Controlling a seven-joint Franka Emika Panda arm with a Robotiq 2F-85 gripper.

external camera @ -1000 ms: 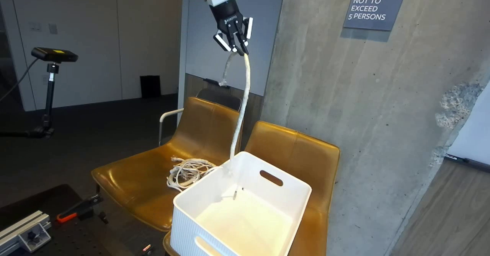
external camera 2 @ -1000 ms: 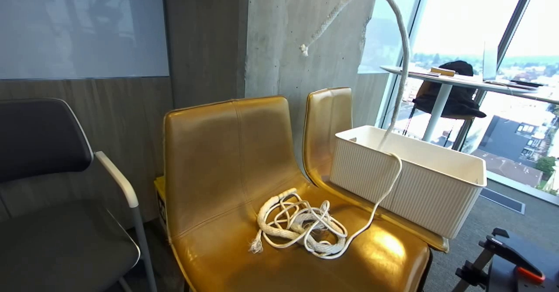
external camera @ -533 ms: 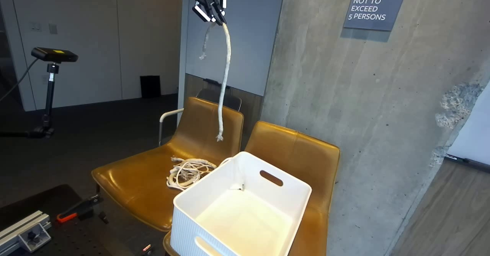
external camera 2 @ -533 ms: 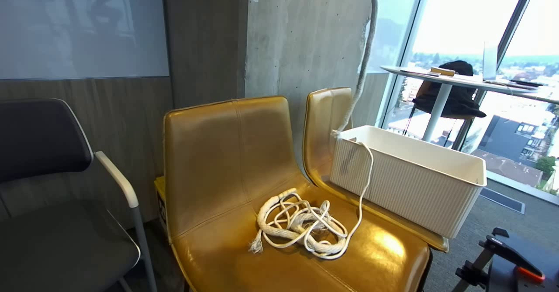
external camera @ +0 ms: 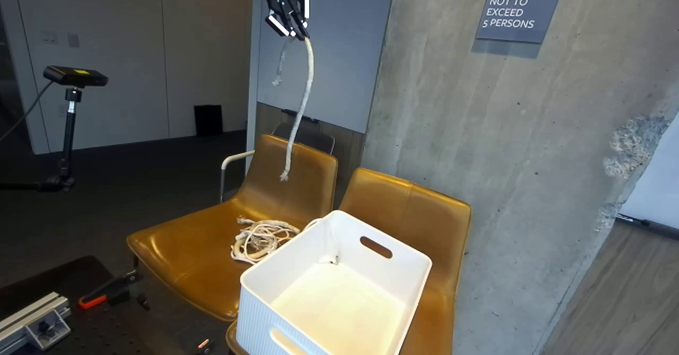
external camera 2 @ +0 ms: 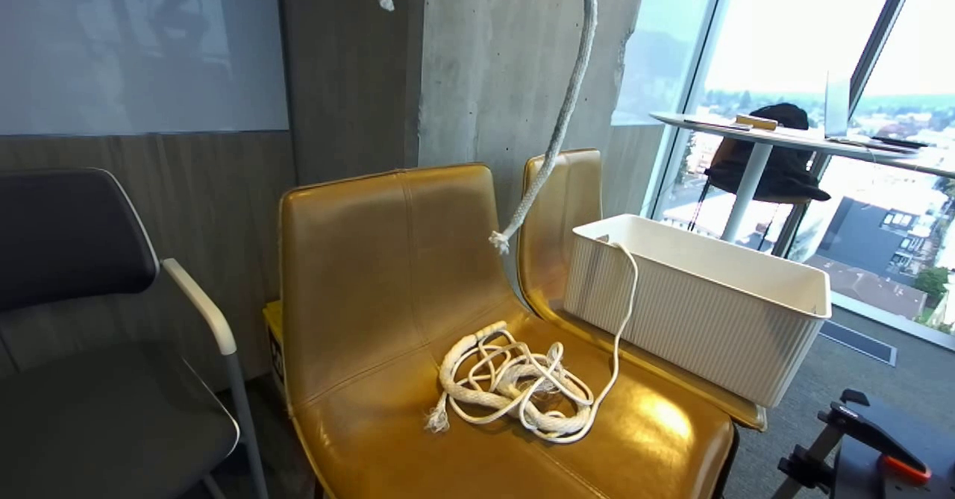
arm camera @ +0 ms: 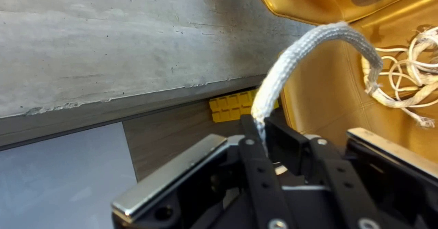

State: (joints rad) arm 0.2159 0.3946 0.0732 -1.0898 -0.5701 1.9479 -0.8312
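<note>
Tool [arm camera: 261, 129] pinching wht rope [arm camera: 304, 46]; wht bin [external camera 2: 686, 320] on chair [external camera: 408, 201] w/ cord [external camera 2: 635, 279] at rim [external camera 2: 716, 276].

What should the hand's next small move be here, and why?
Probably ease the hand down a little toward the chair with the rope pile, jaws shut: it pinches the thick rope, whose lower end dangles outside the white bin and shows against that chair in an exterior view.

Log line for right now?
gripper: clamped on rope; rope: both ends hanging; tangled cords: mostly on chair; bin: on adjoining chair
</note>
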